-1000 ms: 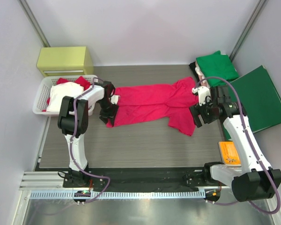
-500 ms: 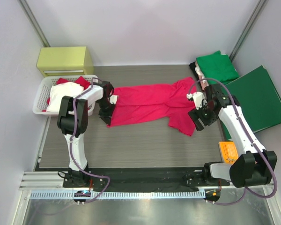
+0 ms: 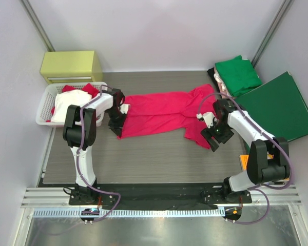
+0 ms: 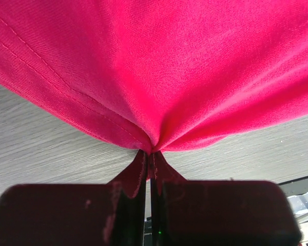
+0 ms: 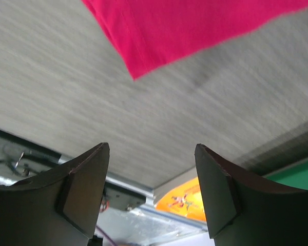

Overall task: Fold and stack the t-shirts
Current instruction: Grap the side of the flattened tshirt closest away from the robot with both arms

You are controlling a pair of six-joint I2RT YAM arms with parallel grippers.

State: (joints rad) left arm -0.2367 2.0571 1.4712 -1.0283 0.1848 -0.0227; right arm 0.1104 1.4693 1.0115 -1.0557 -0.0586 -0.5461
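The red shirt (image 3: 164, 114) lies spread out long across the middle of the table (image 3: 143, 159), with its wide end at the right. The left gripper (image 3: 118, 123) is at the shirt's left end. In the left wrist view its two fingers (image 4: 66, 215) are pressed tight together on a bit of the red cloth (image 4: 159, 77), and the cloth bunches up and fans out from that pinch. The right gripper (image 3: 214, 134) is near the shirt's lower right corner, just beside it. Its fingers (image 5: 87, 179) are spread wide apart and hold nothing. In the right wrist view a red corner (image 5: 143, 51) of the shirt lies flat on the gray table ahead of the open fingers, not touching them. At the far right corner of the table sits the green shirt (image 3: 238, 74), folded, on top of a pale shirt (image 3: 220, 83) that only peeks out at its left edge. A flat dark green folder (image 3: 280, 107) lies just beside that stack, to the right. An orange thing (image 5: 187, 197) shows near the table's near right edge. On the left side there is a white basket (image 3: 42, 110) with a white cloth (image 3: 72, 102) and some red cloth in it. A yellow box (image 3: 71, 65) stands behind the basket.
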